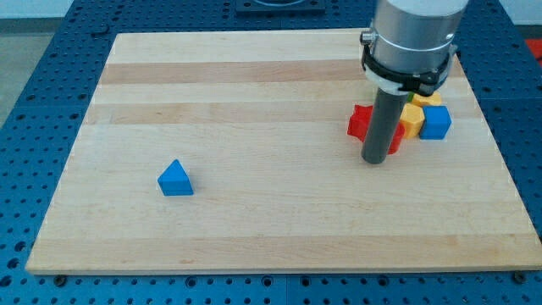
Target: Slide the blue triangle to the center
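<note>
blue triangle (175, 179) sits alone at the worktop's (254, 93) lower left, well apart from my tip (373, 160), which rests against the red block (362, 123) cluster; no claw here, so nothing to open.

A pale wooden board (254, 93) lies on a blue perforated table (34, 102), evenly lit.

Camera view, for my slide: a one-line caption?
My tip beside a block cluster, far right of the lone blue triangle.
</note>
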Available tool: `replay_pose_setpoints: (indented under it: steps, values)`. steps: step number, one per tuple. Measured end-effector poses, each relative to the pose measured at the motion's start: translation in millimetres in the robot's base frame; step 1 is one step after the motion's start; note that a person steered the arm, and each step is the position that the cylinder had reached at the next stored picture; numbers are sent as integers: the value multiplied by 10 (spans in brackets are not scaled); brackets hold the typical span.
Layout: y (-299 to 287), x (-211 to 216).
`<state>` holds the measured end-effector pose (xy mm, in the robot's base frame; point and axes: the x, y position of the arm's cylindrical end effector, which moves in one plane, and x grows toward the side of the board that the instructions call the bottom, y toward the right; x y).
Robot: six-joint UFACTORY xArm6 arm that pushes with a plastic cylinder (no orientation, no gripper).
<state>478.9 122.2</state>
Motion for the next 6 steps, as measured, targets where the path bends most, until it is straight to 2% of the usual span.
replay_pose_setpoints:
  steps: [1, 2, 4, 5, 6]
  values:
    - [-85, 377]
    - [-729, 767]
    - [-2533, 1102]
    - [-3291, 965]
    - [-3441, 673]
